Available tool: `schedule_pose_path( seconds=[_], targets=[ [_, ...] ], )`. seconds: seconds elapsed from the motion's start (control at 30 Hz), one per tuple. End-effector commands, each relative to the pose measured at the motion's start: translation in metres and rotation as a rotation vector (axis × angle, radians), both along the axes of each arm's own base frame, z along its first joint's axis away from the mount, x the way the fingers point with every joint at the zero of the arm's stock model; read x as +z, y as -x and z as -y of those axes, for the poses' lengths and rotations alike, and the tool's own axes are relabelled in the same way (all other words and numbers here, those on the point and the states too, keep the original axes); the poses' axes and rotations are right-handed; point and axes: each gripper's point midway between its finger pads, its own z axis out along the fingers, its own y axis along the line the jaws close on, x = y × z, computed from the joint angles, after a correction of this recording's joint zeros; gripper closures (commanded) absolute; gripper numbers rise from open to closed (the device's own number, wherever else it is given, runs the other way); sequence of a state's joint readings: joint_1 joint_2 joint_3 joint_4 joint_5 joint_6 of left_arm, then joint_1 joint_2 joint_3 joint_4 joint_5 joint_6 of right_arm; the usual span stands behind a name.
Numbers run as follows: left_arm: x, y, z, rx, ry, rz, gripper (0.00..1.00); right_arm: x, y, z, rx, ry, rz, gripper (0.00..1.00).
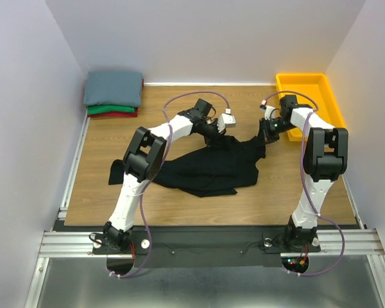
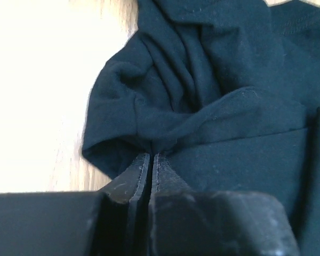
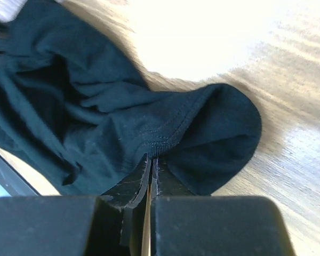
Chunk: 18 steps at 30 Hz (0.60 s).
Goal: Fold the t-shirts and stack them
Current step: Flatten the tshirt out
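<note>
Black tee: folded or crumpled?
Crumpled, unfolded: black t-shirt lies bunched and wrinkled; left gripper and right gripper each pinch a fold of it.

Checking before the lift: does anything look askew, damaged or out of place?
Nothing damaged or spilled. The black t-shirt lies crumpled mid-table, with the left gripper and right gripper each shut on its far edge. The folded stack sits neat at far left.

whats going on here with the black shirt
Both arms are working on the crumpled black t-shirt on the wooden table. The left gripper and right gripper are each shut on a bunch of cloth along its far edge. Folded shirts sit stacked in the far left corner, a yellow bin far right.
</note>
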<state>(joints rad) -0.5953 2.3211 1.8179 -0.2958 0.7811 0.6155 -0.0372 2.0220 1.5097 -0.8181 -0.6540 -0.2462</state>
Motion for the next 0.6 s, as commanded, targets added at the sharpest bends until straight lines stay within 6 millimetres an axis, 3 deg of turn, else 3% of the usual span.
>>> schedule_pose_path(
  seconds=[0.0, 0.07, 0.23, 0.33, 0.57],
  targets=[
    [0.087, -0.005, -0.022, 0.034, 0.084, 0.098, 0.96, 0.005, 0.001, 0.005, 0.005, 0.031, 0.043, 0.99],
    [0.102, -0.009, -0.037, 0.069, 0.089, 0.114, 0.96, 0.005, 0.007, 0.01, -0.004, 0.051, 0.045, 0.99],
    [0.109, -0.039, -0.089, 0.174, 0.068, 0.117, 0.96, -0.003, 0.016, 0.029, -0.023, 0.128, 0.041, 0.99],
    [0.101, -0.058, -0.111, 0.221, 0.046, 0.111, 0.92, -0.006, 0.02, 0.033, -0.022, 0.146, 0.038, 0.99],
    [0.062, -0.089, -0.133, 0.276, -0.02, 0.104, 0.85, -0.005, 0.025, 0.04, -0.01, 0.192, 0.054, 1.0]
  ],
)
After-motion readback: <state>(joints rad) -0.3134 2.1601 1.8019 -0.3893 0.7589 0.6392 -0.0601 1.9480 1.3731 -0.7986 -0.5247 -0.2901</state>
